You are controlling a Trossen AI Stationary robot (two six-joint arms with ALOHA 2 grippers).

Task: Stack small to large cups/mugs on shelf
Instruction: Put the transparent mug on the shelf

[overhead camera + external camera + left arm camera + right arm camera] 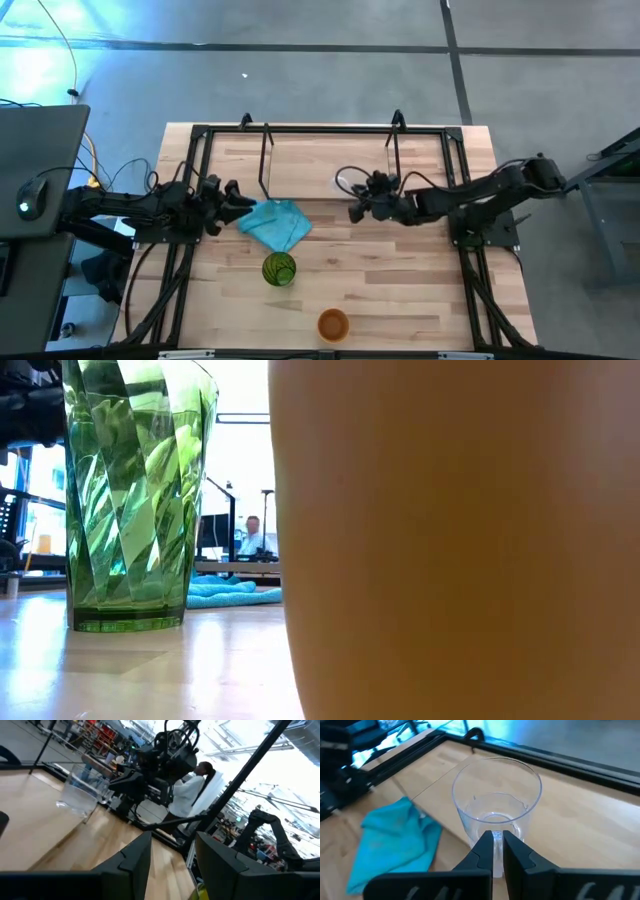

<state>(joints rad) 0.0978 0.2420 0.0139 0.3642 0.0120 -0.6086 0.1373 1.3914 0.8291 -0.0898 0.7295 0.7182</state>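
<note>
The small clear cup [496,795] is upright in front of my right gripper [494,851], which is shut on it near the table's middle [356,210]. The cup also shows in the left wrist view [80,790]. The taller green cup [279,268] stands on its base on the table, and the orange cup [333,324] stands near the front edge. The shelf [330,150], a light board on thin black legs, is at the far side. My left gripper [232,195] is open and empty beside the teal cloth [276,222]. My right gripper pinches a narrow clear part on the cup's near side [494,838] between its two fingers. The fingers come roughly level from the table's right side. The cup stays upright with its mouth up. It is held clear of the table.
The teal cloth lies crumpled between the two grippers, just beyond the green cup [135,490]. The orange cup [450,540] fills most of the low view. The black table frame [190,180] runs along both sides. A person [255,538] sits far behind the table.
</note>
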